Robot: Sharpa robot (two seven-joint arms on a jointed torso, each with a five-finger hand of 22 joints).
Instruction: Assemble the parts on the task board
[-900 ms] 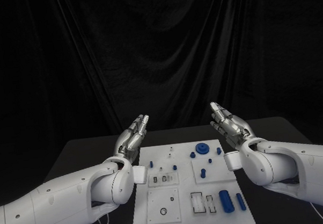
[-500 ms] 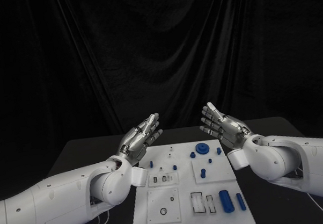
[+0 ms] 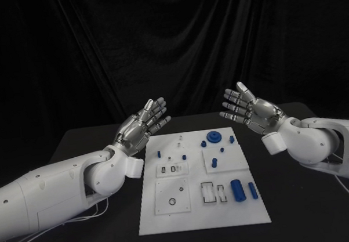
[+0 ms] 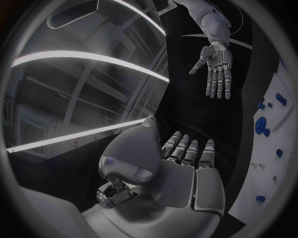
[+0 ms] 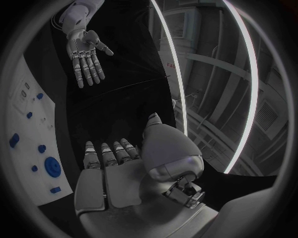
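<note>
hovered with left hand (image 3: pixel 144 125) and right hand (image 3: pixel 251 111) empty, fingers spread, palms inward beside the far end of the task board (image 3: pixel 173 221) mid-bench, blue parts (image 3: pixel 238 189) untouched; best lowered slowly, one part pinched squarely first.

Left hand (image 3: pixel 144 124) and right hand (image 3: pixel 251 111) held raised, palms inward, fingers spread, empty.

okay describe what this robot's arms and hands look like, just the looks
Both arms are smooth glossy white shells with rounded, bulbous joints. Thin white cables trail from under the left arm and beside the right arm. The left hand and right hand are silver metal with segmented fingers and darker joints.
</note>
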